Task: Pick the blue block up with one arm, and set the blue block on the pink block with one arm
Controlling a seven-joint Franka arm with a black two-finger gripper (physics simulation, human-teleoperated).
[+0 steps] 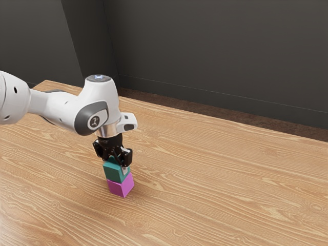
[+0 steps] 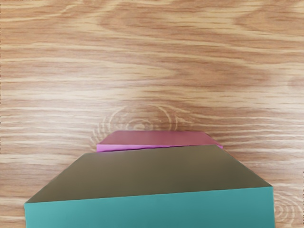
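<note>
The pincer (image 1: 117,163), hanging from the white arm that enters from the exterior view's left, sits right down on the blue-green cubic block (image 1: 115,173); whether it is clamped or released I cannot tell. That block rests squarely on the pink cubic block (image 1: 120,186), so the placing step looks all but done. Next would be letting go, if needed, and a straight lift so the stack stays put. To the exterior view's right, the light wooden surface (image 1: 230,169) offers open room, its edges well away.
</note>
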